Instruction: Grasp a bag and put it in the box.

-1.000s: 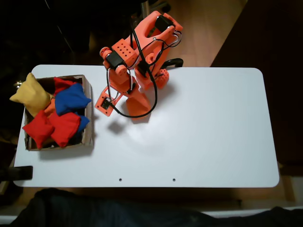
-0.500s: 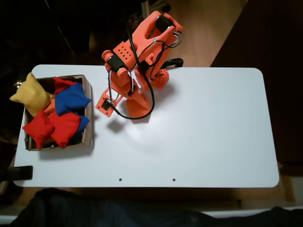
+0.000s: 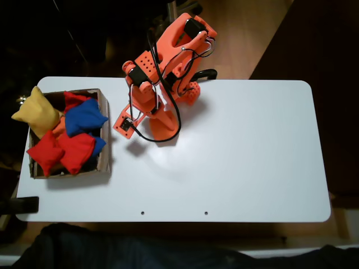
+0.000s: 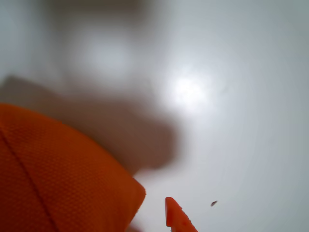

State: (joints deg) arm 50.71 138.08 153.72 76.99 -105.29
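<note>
Bag (image 4: 58, 179), not gripped, on bare table (image 4: 231, 96).

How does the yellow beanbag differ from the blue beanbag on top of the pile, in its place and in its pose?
In the fixed view, the yellow beanbag hangs over the left wall of the box, partly outside, while the blue beanbag lies wholly inside, near the right wall. The yellow one rests on the rim; the blue one rests on other beanbags. Both are plump, squarish cloth bags of similar size.

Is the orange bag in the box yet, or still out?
Out. In the wrist view the orange bag sits close under the camera, on bare white table, not cardboard.
</note>
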